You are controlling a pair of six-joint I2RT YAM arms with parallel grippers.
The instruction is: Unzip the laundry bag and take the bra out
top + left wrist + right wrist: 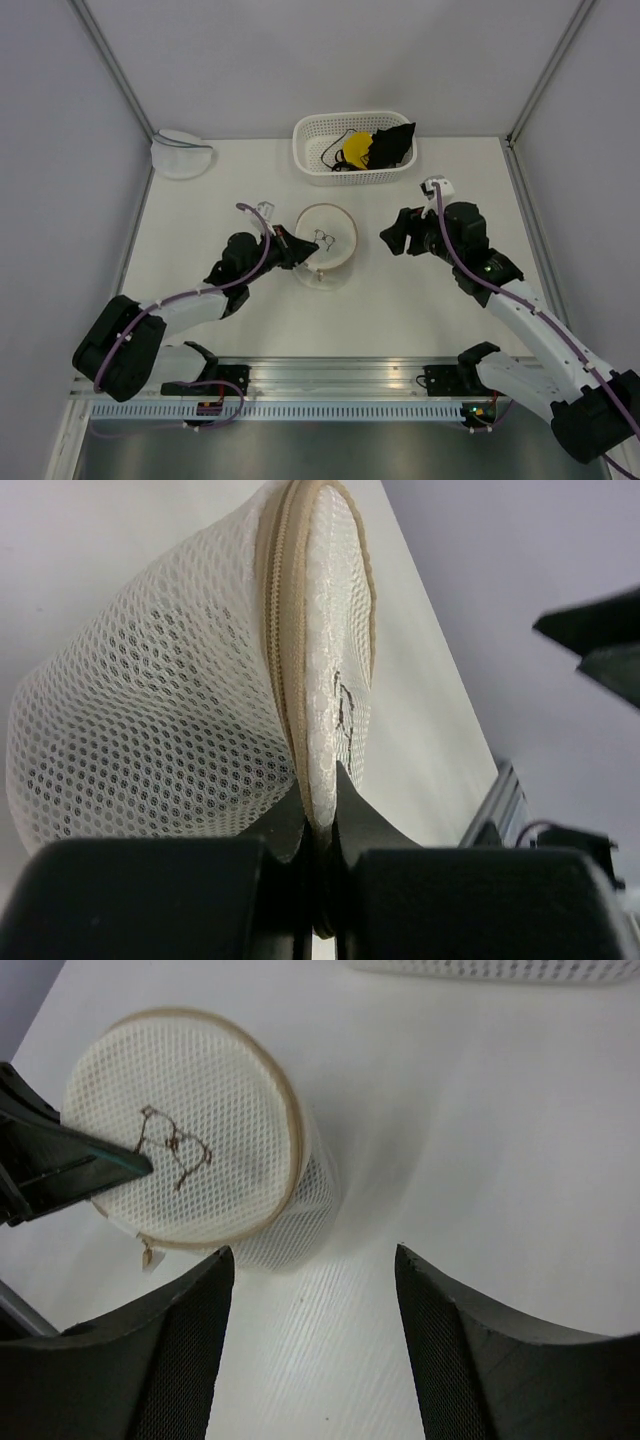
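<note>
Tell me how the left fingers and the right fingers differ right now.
The left fingers are shut, pinching the tan rim of the bag; the right fingers are open and hold nothing. The left fingers touch the bag; the right fingers hover off to its side, apart from it. Both pairs are black and face the bag.

laundry bag (336,236): white mesh, tan rim | bra (393,146): out of sight | basket (303,150): white lattice

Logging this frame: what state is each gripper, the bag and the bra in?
left gripper: shut on the laundry bag rim
right gripper: open, clear of the bag
laundry bag: zipper looks closed
bra: still inside the bag, out of sight
</note>
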